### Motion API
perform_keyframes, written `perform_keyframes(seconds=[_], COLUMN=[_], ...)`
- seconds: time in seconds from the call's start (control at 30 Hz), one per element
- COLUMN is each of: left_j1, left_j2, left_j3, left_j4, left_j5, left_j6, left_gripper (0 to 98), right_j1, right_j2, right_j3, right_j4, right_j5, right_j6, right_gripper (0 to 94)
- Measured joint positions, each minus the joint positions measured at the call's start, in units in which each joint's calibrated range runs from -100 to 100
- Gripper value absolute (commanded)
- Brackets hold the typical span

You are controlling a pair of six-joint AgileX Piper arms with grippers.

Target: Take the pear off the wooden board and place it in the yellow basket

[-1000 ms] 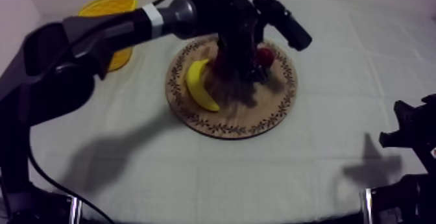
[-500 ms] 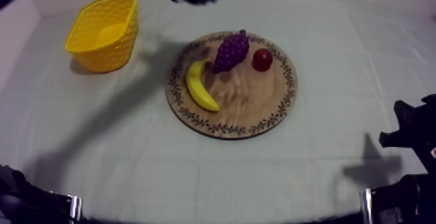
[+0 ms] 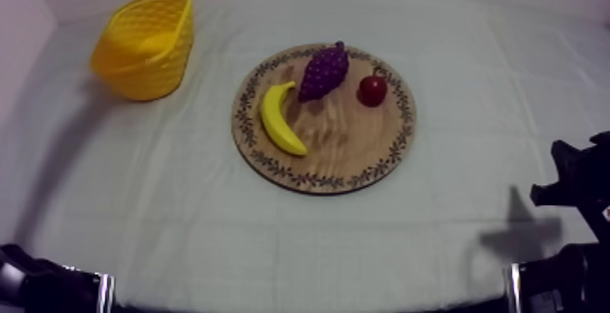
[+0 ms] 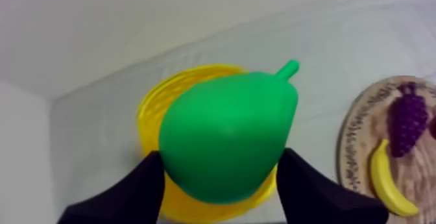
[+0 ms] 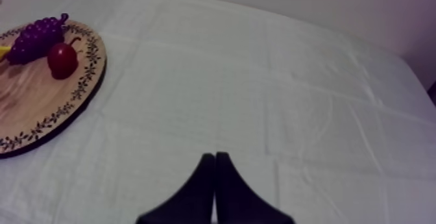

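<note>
**Already off the wooden board (image 3: 349, 149): pear (image 4: 227, 136) clamped in the left gripper (image 4: 220, 155) over the yellow basket (image 3: 150, 76)**

From the left wrist, the left gripper's two black fingers (image 4: 133, 191) were closed on either flank of the green pear. Its stem pointed up and away. The fruit hung in front of the basket's open mouth and covered most of it. How high above the rim it was could not be told.

From above, the basket stood near the far left corner of the table (image 3: 272, 244), well apart from the board, which lay about the table's middle. Three toy fruits were on the board:
- The banana (image 3: 280, 119) lay along its left edge.
- The bunch of grapes (image 3: 324, 70) sat at its far edge, with the banana's upper tip close beside it.
- The small red fruit (image 3: 371, 90) sat toward its far right edge, near the grapes but apart from them.

The right arm (image 3: 572, 190) sat low at the table's right edge. From the right wrist, the right gripper (image 5: 215, 156) had its fingers pressed together into a narrow wedge with nothing between them. It was over bare cloth (image 5: 272, 90), well apart from the board.
</note>
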Motion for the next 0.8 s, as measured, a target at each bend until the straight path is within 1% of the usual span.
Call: perform_keyframes(seconds=[0.2,0.33,0.53,0.8], left_j1=[-5.82,-7.91,-8.49,-8.41], left_j2=[0.00,2.24,7.77,18.79], left_j3=[9.64,14.58,15.12,9.20], left_j4=[0.70,0.99,1.64,2.49], left_j5=[-6.07,-9.89,-13.91,-15.33], left_j6=[0.29,0.83,1.41,1.81], left_gripper=[55.8,55.9,56.3,56.2], right_j1=[0.00,0.00,0.00,0.00], right_j2=[0.00,0.00,0.00,0.00], right_j3=[0.00,0.00,0.00,0.00], right_j4=[0.00,0.00,0.00,0.00], right_j5=[0.00,0.00,0.00,0.00], right_j6=[0.00,0.00,0.00,0.00], right_gripper=[0.3,0.3,0.3,0.3])
